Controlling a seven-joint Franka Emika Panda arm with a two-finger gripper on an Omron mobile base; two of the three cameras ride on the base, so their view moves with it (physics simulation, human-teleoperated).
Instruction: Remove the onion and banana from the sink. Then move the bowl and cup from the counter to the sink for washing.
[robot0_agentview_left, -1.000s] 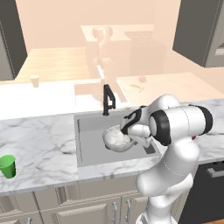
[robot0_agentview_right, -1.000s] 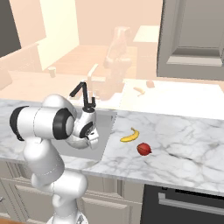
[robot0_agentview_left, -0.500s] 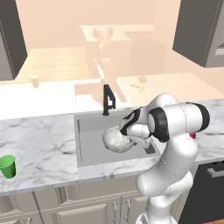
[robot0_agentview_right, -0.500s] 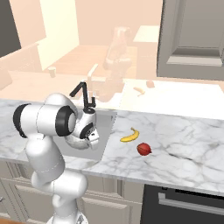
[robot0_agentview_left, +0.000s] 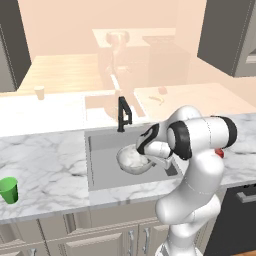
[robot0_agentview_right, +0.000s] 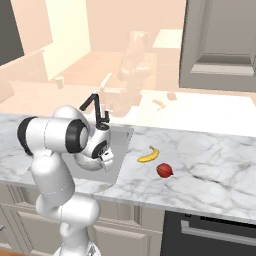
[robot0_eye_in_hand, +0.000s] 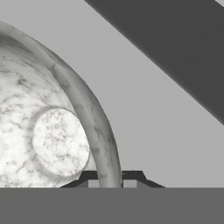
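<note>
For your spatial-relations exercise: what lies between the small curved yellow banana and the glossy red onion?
Only bare white marble counter separates banana and onion, in the right base view.

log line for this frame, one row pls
phase: bowl into sink | gripper: jaws shut on bowl rim | banana, onion: on counter | cup: pending

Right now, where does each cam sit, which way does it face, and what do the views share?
Left base view: behind-left of the arm, looking down at the sink, bowl, cup; arm at lower right.
Right base view: behind-right, onto the counter with banana and onion; arm at lower left.
Hand view: along the gripper, shut on the bowl's rim.
Both base views share sink and faucet.
</note>
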